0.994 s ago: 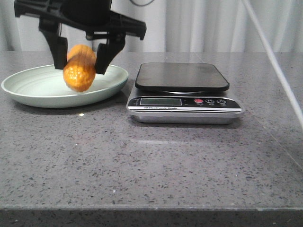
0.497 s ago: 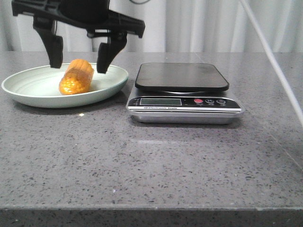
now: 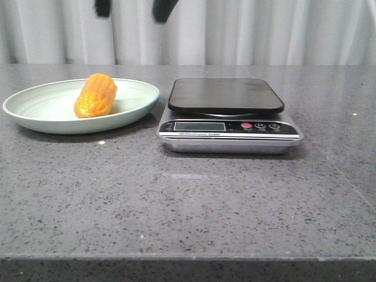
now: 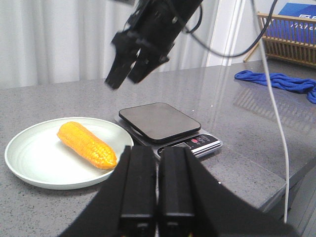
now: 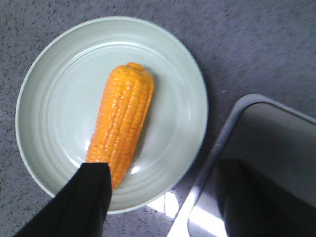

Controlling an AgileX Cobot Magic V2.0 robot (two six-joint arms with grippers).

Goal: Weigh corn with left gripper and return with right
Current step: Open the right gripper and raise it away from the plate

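Logging from my remote station: corn (image 3: 96, 95) lying in pale green plate (image 3: 35, 111) at the scale's (image 3: 226, 111) 9 o'clock; left tool (image 4: 156, 190) clenched empty; right tool (image 5: 158, 197) spread, empty

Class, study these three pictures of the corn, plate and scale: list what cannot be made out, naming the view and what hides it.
- Scale display: blank-looking in the front view, too small in the left wrist view.
- Right gripper: front view's top edge cuts it to two tips.
- Corn near end: right wrist view, behind a black finger.
- Left gripper: fingers together; anything beneath is hidden.
- Blue cloth: cut off by the edge.
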